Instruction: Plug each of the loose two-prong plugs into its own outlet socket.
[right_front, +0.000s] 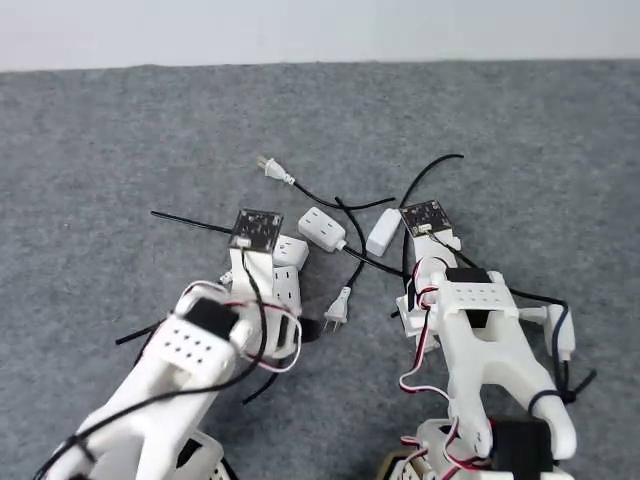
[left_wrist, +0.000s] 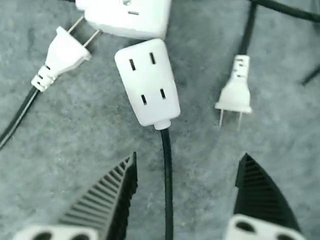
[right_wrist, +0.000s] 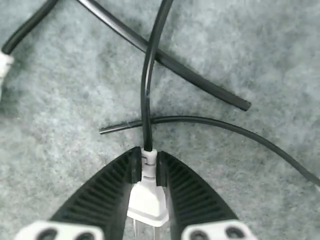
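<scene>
Our right gripper (right_wrist: 147, 172) is clenching a two-prong plug (right_wrist: 148, 200)
Left gripper (left_wrist: 185, 172) is gaping near the centre-frame outlet socket (right_front: 322, 228); prongs needing alignment next.

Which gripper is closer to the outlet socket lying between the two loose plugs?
Left. The left gripper is open just in front of the outlet socket, straddling its cord; the right gripper is farther off, shut on a plug.

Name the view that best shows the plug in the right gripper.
Right wrist view: the plug sits clamped between the right gripper's fingers. The high view has the arm over it; the left wrist view faces other plugs.
</scene>
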